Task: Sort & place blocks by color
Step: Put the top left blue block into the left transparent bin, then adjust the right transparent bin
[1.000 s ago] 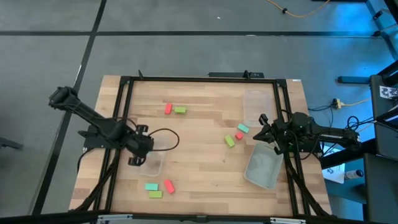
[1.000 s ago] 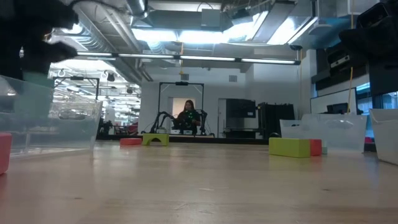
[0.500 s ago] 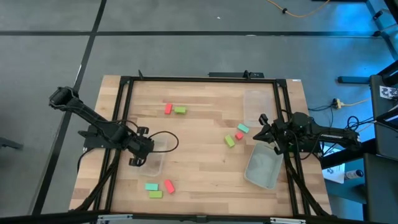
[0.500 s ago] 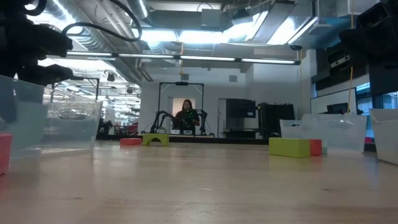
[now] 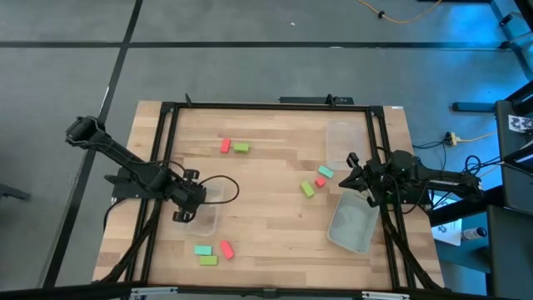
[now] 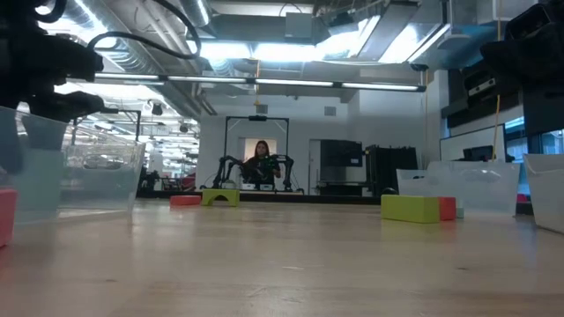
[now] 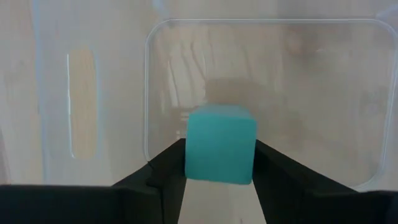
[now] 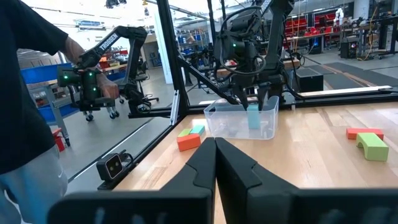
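While the left claw [image 5: 185, 207] hangs over a clear tub [image 5: 208, 218] on the table [image 5: 266, 242], a teal block [image 7: 221, 144] sits between its fingers, seen in both wrist views. Right claw [image 5: 348, 175], fingers together, idles by two more tubs [image 5: 351, 225]. High view counts eight loose blocks [image 5: 232, 147]: three red-pink, three lime, two teal.

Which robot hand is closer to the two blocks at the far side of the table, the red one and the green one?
Left. The left gripper sits nearer the red block and lime block; the right gripper waits farther off, across the table.
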Available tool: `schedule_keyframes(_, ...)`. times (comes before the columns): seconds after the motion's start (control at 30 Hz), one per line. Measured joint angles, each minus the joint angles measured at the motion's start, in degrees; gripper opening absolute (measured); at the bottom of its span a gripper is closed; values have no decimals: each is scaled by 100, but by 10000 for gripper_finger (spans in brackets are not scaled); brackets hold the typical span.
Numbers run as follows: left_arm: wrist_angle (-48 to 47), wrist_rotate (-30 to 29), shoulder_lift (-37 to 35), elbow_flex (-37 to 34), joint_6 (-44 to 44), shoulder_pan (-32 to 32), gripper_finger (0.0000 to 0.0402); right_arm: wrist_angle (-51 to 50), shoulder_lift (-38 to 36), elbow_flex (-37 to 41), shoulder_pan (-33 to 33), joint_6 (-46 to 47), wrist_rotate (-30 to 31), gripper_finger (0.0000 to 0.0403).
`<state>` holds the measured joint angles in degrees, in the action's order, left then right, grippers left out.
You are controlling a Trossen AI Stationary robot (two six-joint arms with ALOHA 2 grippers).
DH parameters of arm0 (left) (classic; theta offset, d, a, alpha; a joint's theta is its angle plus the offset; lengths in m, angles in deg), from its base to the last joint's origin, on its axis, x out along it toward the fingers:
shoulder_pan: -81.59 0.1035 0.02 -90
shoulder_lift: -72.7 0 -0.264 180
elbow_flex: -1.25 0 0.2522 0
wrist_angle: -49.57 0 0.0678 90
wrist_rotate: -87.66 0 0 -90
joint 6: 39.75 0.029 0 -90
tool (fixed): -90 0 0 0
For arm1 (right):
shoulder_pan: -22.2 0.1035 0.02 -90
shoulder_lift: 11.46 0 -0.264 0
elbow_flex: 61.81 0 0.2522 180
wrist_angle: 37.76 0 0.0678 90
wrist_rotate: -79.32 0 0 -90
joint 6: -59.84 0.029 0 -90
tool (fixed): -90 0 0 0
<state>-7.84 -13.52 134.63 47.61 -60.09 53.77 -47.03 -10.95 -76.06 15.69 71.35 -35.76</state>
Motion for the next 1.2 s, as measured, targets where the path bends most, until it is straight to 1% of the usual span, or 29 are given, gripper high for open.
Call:
schedule_keyframes(0.27, -33, 618, -6, 58, -52, 373, 164, 0, 0, 0, -1, 0, -1, 14)
schedule_keyframes(0.47, -91, 638, -11, 337, 130, 600, 165, -2, 0, 0, -2, 0, -1, 14)
schedule_keyframes(0.6, -404, 642, -11, 590, 146, 728, 165, -2, 0, 0, 0, 0, 0, 14)
schedule_keyframes(0.73, -1021, 735, -11, 1079, 171, 774, 165, -2, 0, 1, -1, 0, -1, 14)
schedule_keyframes(0.87, -1921, 793, -13, 1882, 497, 772, 165, -2, 0, 0, 0, 0, -2, 14)
schedule_keyframes(0.93, -2012, 764, -18, 2311, 683, 772, 165, -1, 0, 0, 0, 0, 0, 14)
schedule_keyframes(1.03, -1335, 335, -191, 2709, 707, 773, 165, -1, 0, 0, 0, 0, -2, 14)
schedule_keyframes(1.13, 30, -108, -464, 2652, 815, 923, 165, 0, 0, 2, 0, 0, 0, 14)
schedule_keyframes(1.2, 912, -172, -598, 2470, 895, 1166, 165, -2, 0, 2, -1, 0, -1, 14)
